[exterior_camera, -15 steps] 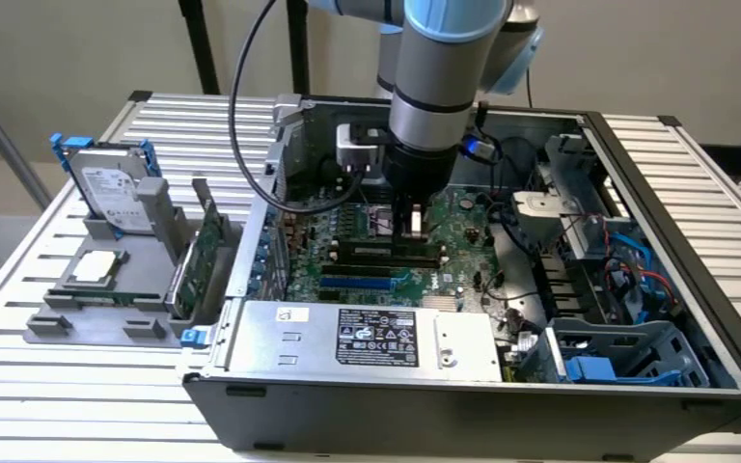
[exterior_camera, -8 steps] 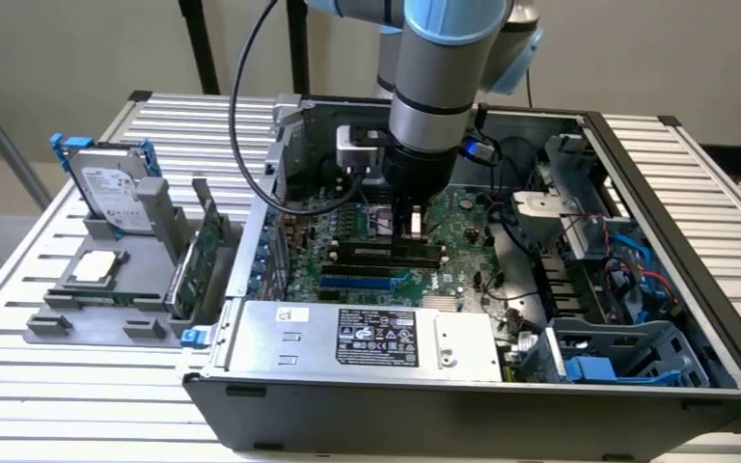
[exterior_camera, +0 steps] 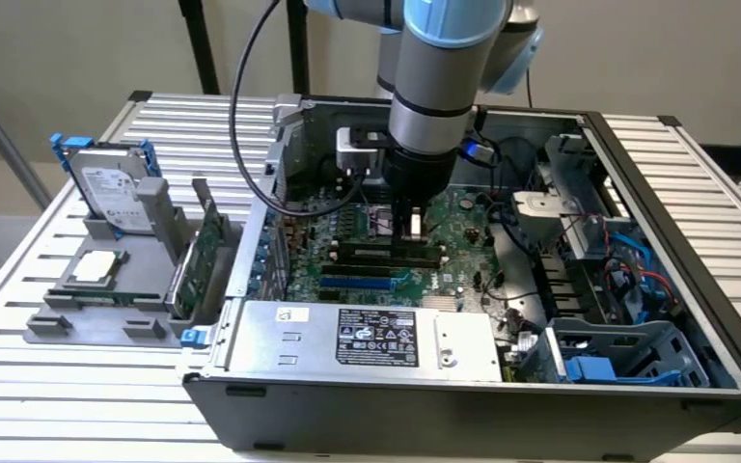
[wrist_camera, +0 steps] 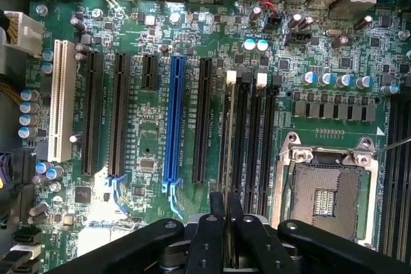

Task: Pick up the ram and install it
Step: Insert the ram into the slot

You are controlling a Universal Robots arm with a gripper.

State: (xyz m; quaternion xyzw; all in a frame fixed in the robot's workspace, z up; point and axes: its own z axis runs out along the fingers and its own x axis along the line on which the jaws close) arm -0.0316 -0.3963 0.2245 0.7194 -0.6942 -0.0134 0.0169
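— Tool [wrist_camera: 226,222] state?
— Clenched on the ram [wrist_camera: 226,206], held edge-on between the black fingers [wrist_camera: 209,235].
— Ram's whereabouts?
— Inside the open computer case [exterior_camera: 679,193], over the motherboard [wrist_camera: 192,43], just above the black memory slots [wrist_camera: 247,126] beside the CPU socket [wrist_camera: 327,190]. Not seated yet.
— Elsewhere?
— On the table [exterior_camera: 74,386], at the exterior view's left, a grey holder [exterior_camera: 100,323] carrying a hard drive [exterior_camera: 111,193] and an expansion card [exterior_camera: 204,260].
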